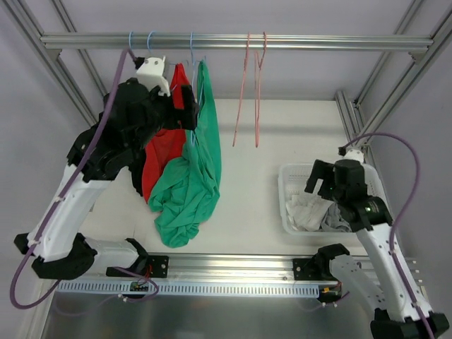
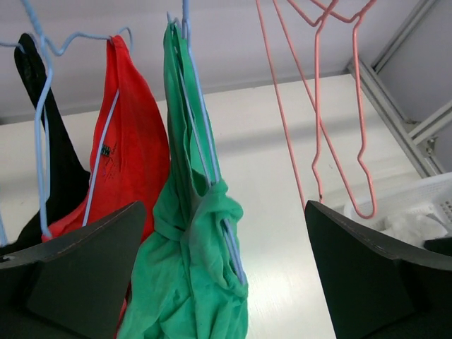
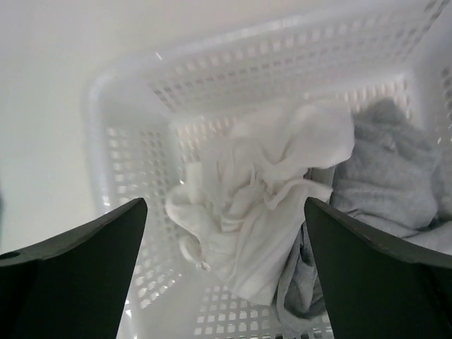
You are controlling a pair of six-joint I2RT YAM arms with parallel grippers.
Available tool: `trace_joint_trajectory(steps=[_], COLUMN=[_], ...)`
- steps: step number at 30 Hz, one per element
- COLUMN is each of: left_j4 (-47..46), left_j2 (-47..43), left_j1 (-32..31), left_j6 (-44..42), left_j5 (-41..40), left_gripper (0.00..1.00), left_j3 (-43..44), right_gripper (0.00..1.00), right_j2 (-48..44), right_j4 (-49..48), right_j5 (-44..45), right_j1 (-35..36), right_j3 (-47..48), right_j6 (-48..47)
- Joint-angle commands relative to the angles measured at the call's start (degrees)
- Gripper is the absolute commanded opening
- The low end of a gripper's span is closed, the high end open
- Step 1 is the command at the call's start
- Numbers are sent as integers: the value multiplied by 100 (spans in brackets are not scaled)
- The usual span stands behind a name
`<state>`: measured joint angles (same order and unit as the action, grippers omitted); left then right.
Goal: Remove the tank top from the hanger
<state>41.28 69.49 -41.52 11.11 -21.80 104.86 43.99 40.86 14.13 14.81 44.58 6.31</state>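
A green tank top (image 1: 191, 187) hangs bunched and twisted on a blue wire hanger (image 1: 192, 53) from the top rail. In the left wrist view the green tank top (image 2: 187, 282) drapes over the blue hanger (image 2: 201, 134), whose lower wire shows through the cloth. My left gripper (image 1: 188, 107) is raised beside the garment's upper part. Its jaws stand open (image 2: 224, 206), with the cloth between and beyond them, nothing held. My right gripper (image 1: 323, 183) hovers open over the white basket (image 1: 285, 205), and is empty in the wrist view (image 3: 226, 203).
A red tank top (image 2: 131, 141) and a black garment (image 2: 62, 169) hang left of the green one on blue hangers. Two bare pink hangers (image 1: 251, 92) hang to its right. The basket (image 3: 141, 92) holds a white garment (image 3: 261, 205) and a grey one (image 3: 385, 169).
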Motion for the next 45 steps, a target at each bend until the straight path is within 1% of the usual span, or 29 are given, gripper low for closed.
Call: trace_joint_trajectory(steps=[1, 2, 3, 5, 6, 7, 8, 10, 11, 12, 13, 14, 15, 17, 18, 21, 28, 30, 32, 36, 39, 40, 42, 43, 44, 45], left_j4=[56, 65, 65, 73, 91, 91, 108, 126, 126, 126, 118, 126, 126, 126, 118, 117, -5, -32, -67, -278, -445, -497, -708, -796, -997, -1094], left_j2=[625, 792, 1116, 1425, 1714, 1830, 2040, 2191, 2330, 2384, 2428, 2533, 2560, 2569, 2552, 2411, 2332, 2323, 2218, 1955, 1560, 1271, 954, 621, 435, 242], left_j1=[126, 187, 284, 609, 697, 837, 882, 978, 988, 1005, 1040, 1101, 1119, 1120, 1119, 1119, 1119, 1119, 1119, 1119, 1049, 1006, 909, 882, 856, 856], left_j6=[-408, -452, -470, -435, -400, -400, -400, -373, -373, -364, -347, -303, -294, -233, -215, -110, 119, 172, 259, 374, 462, 488, 506, 532, 541, 550], left_j5=[-210, -80, 35, 341, 396, 413, 414, 457, 440, 484, 562, 650, 799, 827, 853, 949, 1336, 1424, 1433, 1494, 1539, 1513, 1503, 1556, 1591, 1652], left_gripper=[99, 99, 98, 91, 89, 86, 84, 82, 77, 75, 70, 52, 41, 19, 1, 0, 0, 0, 0, 0, 0, 0, 0, 0, 0, 0], left_j3=[508, 762, 886, 1254, 1352, 1431, 1554, 1608, 1643, 1652, 1661, 1687, 1704, 1757, 1775, 1897, 2609, 2654, 2523, 2083, 1600, 1286, 915, 496, 265, -181], right_gripper=[99, 99, 99, 100, 99, 99, 99, 100, 100, 99, 100, 99, 99, 99, 99, 100, 100, 99, 99, 99, 99, 99, 99, 100, 99, 99], right_j2=[-697, -812, -1013, -1172, -1234, -1339, -1384, -1480, -1516, -1542, -1594, -1612, -1630, -1621, -1613, -1569, -1490, -1498, -1525, -1551, -1551, -1542, -1542, -1560, -1577, -1595], right_j4=[361, 379, 361, 309, 274, 195, 159, 115, 115, 106, 80, 62, 62, 53, 53, -17, -333, -368, -377, -386, -430, -473, -727, -868, -1026, -1341], right_j5=[90, -15, -311, -708, -1171, -1367, -1891, -2168, -2291, -2327, -2353, -2380, -2362, -2354, -2345, -2388, -2573, -2556, -2573, -2591, -2801, -2941, -3581, -4097, -4329, -4540], right_j1=[-39, -39, -39, -39, -31, -31, -31, -39, -39, -39, -31, -31, -39, -39, -31, -31, -39, -39, -39, -39, -31, -31, -31, -31, -31, -31], right_j3=[805, 850, 877, 904, 886, 877, 834, 807, 798, 789, 772, 746, 745, 745, 745, 702, 544, 517, 499, 491, 482, 482, 403, 368, 307, 193], right_j6=[-287, -331, -340, -349, -358, -358, -358, -358, -358, -341, -341, -358, -367, -411, -420, -420, -341, -341, -341, -393, -480, -533, -578, -587, -587, -587])
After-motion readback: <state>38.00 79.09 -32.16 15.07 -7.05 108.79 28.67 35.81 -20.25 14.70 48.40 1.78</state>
